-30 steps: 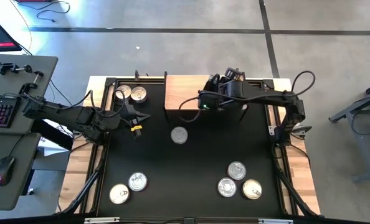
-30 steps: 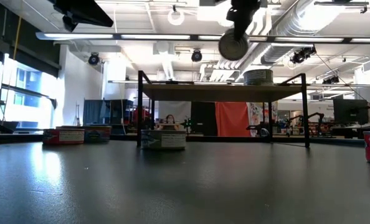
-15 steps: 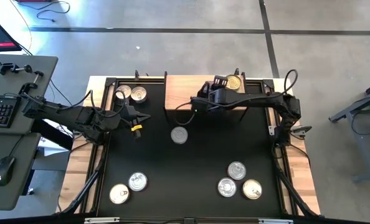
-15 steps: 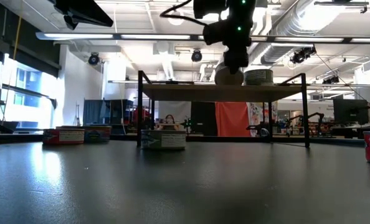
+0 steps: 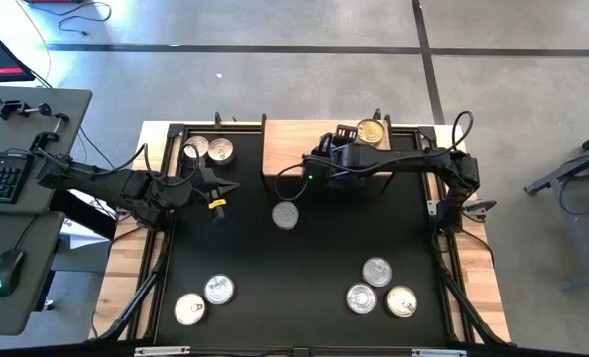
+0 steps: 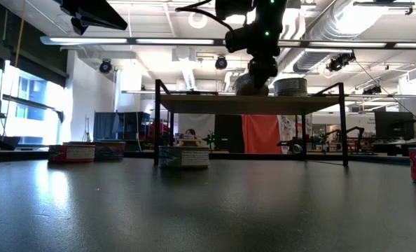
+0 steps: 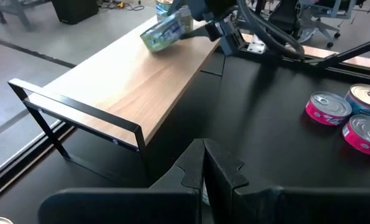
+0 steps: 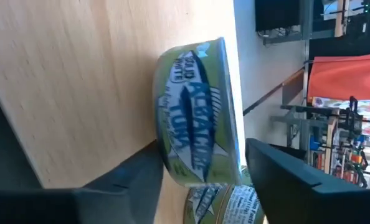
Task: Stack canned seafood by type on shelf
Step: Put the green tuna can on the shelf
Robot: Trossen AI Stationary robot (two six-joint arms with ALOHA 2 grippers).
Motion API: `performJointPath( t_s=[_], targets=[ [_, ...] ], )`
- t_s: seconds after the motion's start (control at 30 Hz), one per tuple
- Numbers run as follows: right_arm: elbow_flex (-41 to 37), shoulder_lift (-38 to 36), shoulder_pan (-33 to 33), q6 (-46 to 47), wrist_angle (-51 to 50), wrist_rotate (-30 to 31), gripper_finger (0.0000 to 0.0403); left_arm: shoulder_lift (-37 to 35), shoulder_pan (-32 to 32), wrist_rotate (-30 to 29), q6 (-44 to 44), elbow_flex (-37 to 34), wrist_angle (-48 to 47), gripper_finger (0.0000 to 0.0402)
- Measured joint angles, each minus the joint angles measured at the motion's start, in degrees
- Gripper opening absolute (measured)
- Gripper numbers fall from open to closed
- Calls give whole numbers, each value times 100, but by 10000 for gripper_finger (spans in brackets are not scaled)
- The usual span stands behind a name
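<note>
Over the shelf (image 5: 294, 147), the right end effector (image 5: 359, 149) holds a green tuna can (image 8: 197, 112), tilted between its fingers.

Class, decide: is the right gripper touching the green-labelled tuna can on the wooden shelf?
Yes. In the right wrist view the right gripper has a finger either side of the green-labelled tuna can on the wooden shelf, holding it tilted.

Overhead down, low level across table, wrists close, all sharing shelf (image 5: 304, 146).
</note>
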Motion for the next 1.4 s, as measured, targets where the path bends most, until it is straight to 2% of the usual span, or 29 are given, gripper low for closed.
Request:
performJointPath(
  t_s=[0.17, 0.37, 0.47, 0.67, 0.73, 0.8, 0.87, 0.97, 1.0, 1.1, 1.27, 1.4],
  targets=[
    [19, 1, -2, 4, -120, -164, 250, 0, -2, 0, 2, 0, 0, 0],
    [363, 0, -2, 305, -849, -412, 256, 0, -2, -2, 35, 0, -2, 0],
    [669, 0, -21, 454, -1221, -483, 257, 0, -2, -3, 151, 0, 0, 0],
    [1536, -22, 30, 737, -1402, -1030, 250, 0, -1, -3, 153, 0, -4, 0],
    [1829, -31, 53, 1038, -1421, -1385, 236, 0, 0, -4, 153, 0, -7, 0],
    [1947, -46, 61, 1508, -1475, -1796, 202, 0, -2, -4, 153, 0, -7, 0],
    [1830, -53, 52, 1774, -1427, -2010, 145, 0, 0, -4, 155, 0, -9, 0],
    [1440, -34, 44, 1807, -1047, -2373, 34, 0, -1, -4, 151, 0, -10, 0],
    [1277, -35, 25, 1813, -764, -2633, 18, 0, -2, -4, 151, 0, -9, 0],
    [877, -23, -139, 2038, -179, -3322, 15, 0, -2, -4, 150, 0, -9, 0],
    [566, 6, -410, 2463, 283, -2769, 3, 0, 0, -4, 153, 0, -14, 0],
    [494, 6, -551, 2470, 380, -2762, 1, 0, 0, -6, 153, 0, -28, 0]
  ],
)
